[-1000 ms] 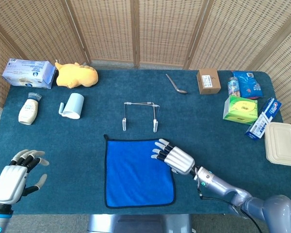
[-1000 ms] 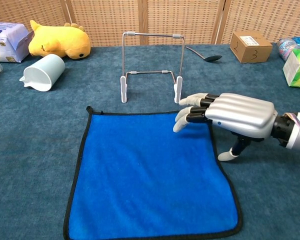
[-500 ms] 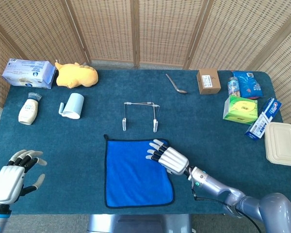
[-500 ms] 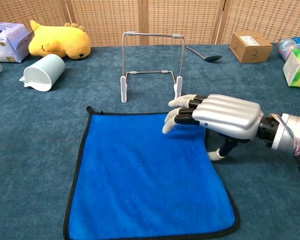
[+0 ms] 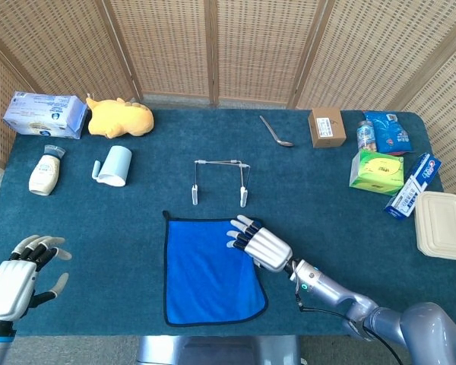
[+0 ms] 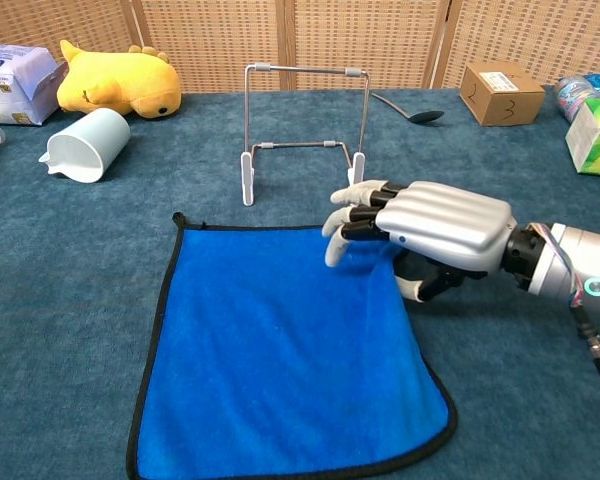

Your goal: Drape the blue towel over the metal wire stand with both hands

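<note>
Apparently the far right corner of the blue towel (image 6: 280, 370) is being gathered by the right hand (image 6: 430, 228), whose fingers (image 6: 355, 215) are being curled down over the cloth while the thumb is being tucked under the hem beside it. In the chest view that edge is being pulled inward and lifted a little, so the towel's right side is being drawn into a curve; a pinch on the corner is judged to be forming, though whether the cloth is actually being clamped cannot be told from either view. The rest of the towel is being left spread flat on the table (image 5: 334, 220), stretching from under this hand toward the robot and off to its left.

Just beyond the fingertips the metal wire stand (image 5: 220, 181) is being kept upright on its feet, its top bar running crosswise, which is judged to suit a towel being carried forward and laid over it. The corner nearest the stand is presumably being chosen so that the cloth can be raised by its leading edge.

Well away to the left, off the towel and near the table's front edge, the left hand (image 5: 19, 275) is being held with fingers spread and nothing in it. Since both hands are being called for, the towel's far left corner (image 6: 180, 222) is judged to be its target, not yet reached.
</note>
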Robot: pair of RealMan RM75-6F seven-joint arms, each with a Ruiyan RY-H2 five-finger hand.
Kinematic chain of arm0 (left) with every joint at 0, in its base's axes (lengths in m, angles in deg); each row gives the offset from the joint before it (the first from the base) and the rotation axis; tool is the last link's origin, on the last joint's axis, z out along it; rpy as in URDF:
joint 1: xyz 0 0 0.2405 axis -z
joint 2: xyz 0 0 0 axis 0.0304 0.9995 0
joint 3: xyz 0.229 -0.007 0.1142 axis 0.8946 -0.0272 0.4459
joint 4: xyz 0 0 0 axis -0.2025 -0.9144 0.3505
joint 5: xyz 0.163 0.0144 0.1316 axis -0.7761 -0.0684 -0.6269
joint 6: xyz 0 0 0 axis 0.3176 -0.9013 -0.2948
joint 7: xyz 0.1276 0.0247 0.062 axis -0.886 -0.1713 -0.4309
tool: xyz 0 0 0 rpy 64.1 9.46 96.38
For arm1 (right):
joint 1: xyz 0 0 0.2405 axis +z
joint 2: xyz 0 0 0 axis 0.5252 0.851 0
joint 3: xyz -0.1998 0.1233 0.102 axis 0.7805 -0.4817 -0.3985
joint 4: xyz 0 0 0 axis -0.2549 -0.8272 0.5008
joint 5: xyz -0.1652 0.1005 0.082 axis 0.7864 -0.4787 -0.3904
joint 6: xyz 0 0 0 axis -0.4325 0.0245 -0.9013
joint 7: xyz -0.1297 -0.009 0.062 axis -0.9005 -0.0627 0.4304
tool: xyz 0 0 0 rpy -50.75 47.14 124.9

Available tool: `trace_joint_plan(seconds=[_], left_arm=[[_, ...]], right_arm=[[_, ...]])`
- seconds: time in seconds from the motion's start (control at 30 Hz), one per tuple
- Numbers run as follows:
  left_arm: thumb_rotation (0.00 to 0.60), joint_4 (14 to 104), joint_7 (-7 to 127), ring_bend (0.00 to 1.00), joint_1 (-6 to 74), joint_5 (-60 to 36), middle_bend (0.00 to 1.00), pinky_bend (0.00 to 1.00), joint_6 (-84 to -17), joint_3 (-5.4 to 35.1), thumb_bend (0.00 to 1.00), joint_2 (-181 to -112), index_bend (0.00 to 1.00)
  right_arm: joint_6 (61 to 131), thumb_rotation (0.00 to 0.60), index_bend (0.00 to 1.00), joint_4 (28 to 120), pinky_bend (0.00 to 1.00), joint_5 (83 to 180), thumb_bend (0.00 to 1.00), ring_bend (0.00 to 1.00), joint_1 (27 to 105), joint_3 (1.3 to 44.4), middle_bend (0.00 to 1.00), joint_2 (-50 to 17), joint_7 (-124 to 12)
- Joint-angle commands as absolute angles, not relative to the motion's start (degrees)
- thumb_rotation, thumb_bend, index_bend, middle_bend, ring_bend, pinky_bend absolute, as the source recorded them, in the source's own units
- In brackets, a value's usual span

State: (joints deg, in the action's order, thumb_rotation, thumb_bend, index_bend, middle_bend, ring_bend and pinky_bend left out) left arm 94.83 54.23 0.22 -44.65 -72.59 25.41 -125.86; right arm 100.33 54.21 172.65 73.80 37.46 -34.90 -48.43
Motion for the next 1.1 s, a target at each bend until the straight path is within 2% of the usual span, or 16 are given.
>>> trace_joint_plan(seconds=[0.03,0.17,0.33,0.77,1.1], left_arm=[[0.600,94.81,54.20,0.23,0.25,-44.68,0.28,0.15,-72.53,25.42,0.45,-125.88,0.42],[0.600,94.81,54.16,0.23,0.23,-44.62,0.28,0.15,-72.54,25.41,0.45,-125.89,0.42],[0.600,94.72,54.16,0.23,0.19,-44.74,0.28,0.16,-72.63,25.45,0.45,-125.88,0.42],[0.600,91.24,48.14,0.21,0.63,-43.61,0.26,0.15,-71.13,25.31,0.43,-125.96,0.40],[0.600,82.51,46.17,0.17,5.09,-47.48,0.22,0.14,-66.44,24.92,0.37,-130.12,0.34]], right_arm=[[100.64,0.600,0.45,53.97,0.10,172.59,0.45,0.09,73.62,37.62,0.24,-34.97,-48.22],[101.21,0.600,0.65,53.71,0.12,172.78,0.42,0.14,73.40,38.09,0.31,-34.99,-47.75],[101.71,0.600,0.76,53.62,0.14,172.82,0.39,0.20,73.32,38.33,0.37,-35.19,-46.98],[102.03,0.600,0.79,55.21,0.14,172.05,0.39,0.21,73.04,38.28,0.39,-34.64,-46.84],[101.18,0.600,0.79,56.42,0.13,171.23,0.39,0.21,72.85,38.25,0.39,-34.24,-47.46]])
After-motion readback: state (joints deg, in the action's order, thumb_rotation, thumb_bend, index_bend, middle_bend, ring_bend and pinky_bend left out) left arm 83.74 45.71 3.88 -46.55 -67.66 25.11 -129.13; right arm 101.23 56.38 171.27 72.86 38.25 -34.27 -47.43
